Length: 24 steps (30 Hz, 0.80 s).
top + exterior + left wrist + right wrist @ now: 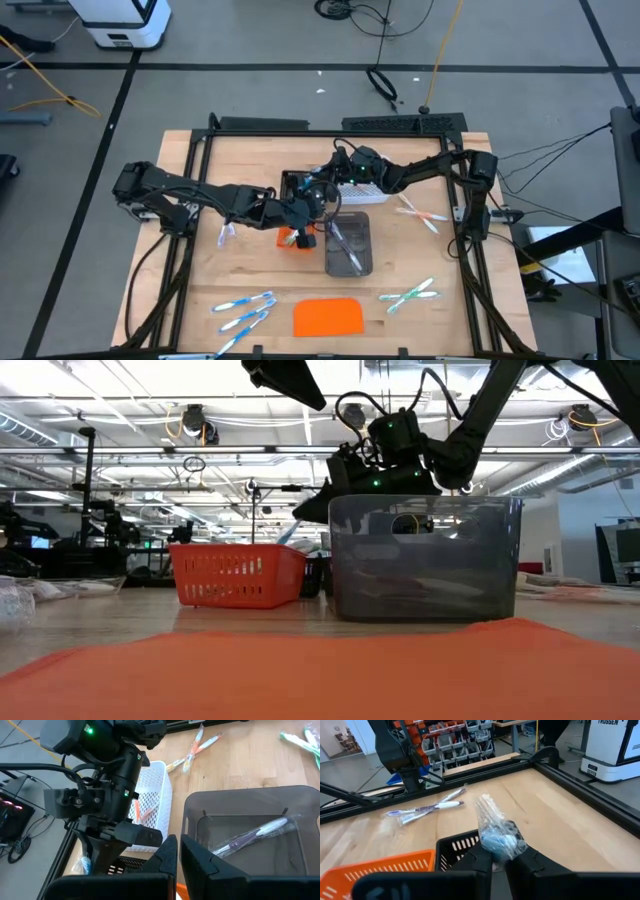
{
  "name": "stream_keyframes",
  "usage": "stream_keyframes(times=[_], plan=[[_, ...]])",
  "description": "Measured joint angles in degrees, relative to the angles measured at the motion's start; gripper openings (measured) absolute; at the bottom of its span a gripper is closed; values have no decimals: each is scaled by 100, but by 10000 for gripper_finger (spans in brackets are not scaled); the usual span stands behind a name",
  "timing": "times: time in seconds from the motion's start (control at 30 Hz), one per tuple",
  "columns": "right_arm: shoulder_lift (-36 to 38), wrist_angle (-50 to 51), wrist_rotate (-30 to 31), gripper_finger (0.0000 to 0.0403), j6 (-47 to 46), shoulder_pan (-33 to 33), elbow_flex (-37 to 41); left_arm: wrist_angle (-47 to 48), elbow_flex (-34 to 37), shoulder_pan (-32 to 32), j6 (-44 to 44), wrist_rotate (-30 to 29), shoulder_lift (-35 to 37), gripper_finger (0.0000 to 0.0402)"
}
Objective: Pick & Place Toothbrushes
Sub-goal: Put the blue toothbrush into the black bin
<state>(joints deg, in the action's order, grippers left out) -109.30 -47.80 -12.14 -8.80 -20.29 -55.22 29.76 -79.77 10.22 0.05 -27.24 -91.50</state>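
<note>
Toothbrushes: my right pincer (pixel 501 851) has one blue toothbrush in a clear wrapper (pixel 496 832) squeezed tight between its fingers, above the black tray (pixel 460 850).
Right pincer spot: over the trays in the middle of the counter (pixel 250 150), near the far side.
Left pincer: my left pincer (pixel 179 851) has its fingers almost together with nothing in them, just beside the grey bin (pixel 240 800).
Grey bin: one wrapped toothbrush (pixel 257 834) lies inside.
White tray: orange toothbrushes (pixel 140 813) lie in the white tray (pixel 155 785).
Loose ones: blue ones (pixel 245 310) and green ones (pixel 410 294) lie near the front edge, orange ones (pixel 420 214) on my right side, pale ones (pixel 226 234) on my left side.
Orange slab: the orange slab (pixel 328 317) lies flat at the front, between the blue and green ones.
</note>
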Motion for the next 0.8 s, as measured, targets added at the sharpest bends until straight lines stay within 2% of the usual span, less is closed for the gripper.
stream_keyframes(times=[0.4, 0.8], plan=[[-2, 121, 0, 45, 156, -26, 0, 0, 0, 0, -7, -2, 0, 21], [-2, 145, 27, 161, 273, -28, 4, 0, 0, 0, -26, -4, 0, 21]])
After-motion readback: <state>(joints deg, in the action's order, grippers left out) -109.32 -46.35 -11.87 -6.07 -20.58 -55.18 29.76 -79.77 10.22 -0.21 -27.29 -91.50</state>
